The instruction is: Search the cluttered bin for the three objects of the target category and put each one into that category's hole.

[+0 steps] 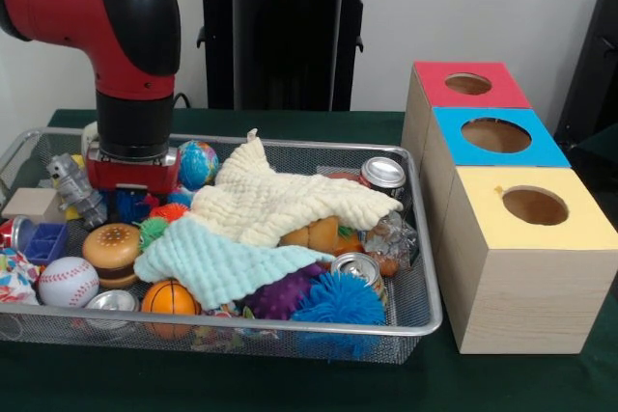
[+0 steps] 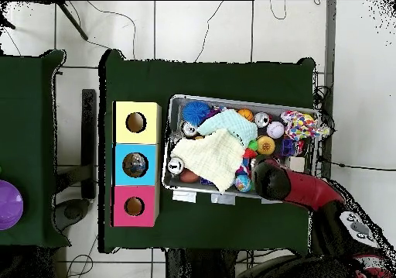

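Table (image 1: 290, 388), green-covered: carrying all items below.

Arm (image 1: 135, 36), red and black: reaching straight down, wrist vertical, into the back corner of the bin. Gripper (image 1: 131, 183): sitting low among the toys; its jaws are open, but whether they are holding anything cannot be told, since the clutter and wrist are hiding them.

Wire bin (image 1: 425, 320): lying under the tool and stretching away from it toward the boxes; seemingly still crowded.

Three wooden boxes, well apart from the tool beyond the bin's far end: yellow-topped box (image 1: 579, 229), blue-topped box (image 1: 550, 151), red-topped box (image 1: 502, 94). The overhead view is showing something inside the blue hole (image 2: 134, 164); identity unclear.

Cream cloth (image 1: 280, 200) and mint cloth (image 1: 217, 267): draping over the bin's middle, beside the tool, likely concealing objects.

Small items around the tool: globe ball (image 1: 198, 163) just beside it; toy burger (image 1: 112, 250), baseball (image 1: 68, 282) and basketball (image 1: 170, 298) nearer the camera; cans (image 1: 383, 174) further off.

Progress: target category not identifiable; searching appears to be under way, with much remaining.
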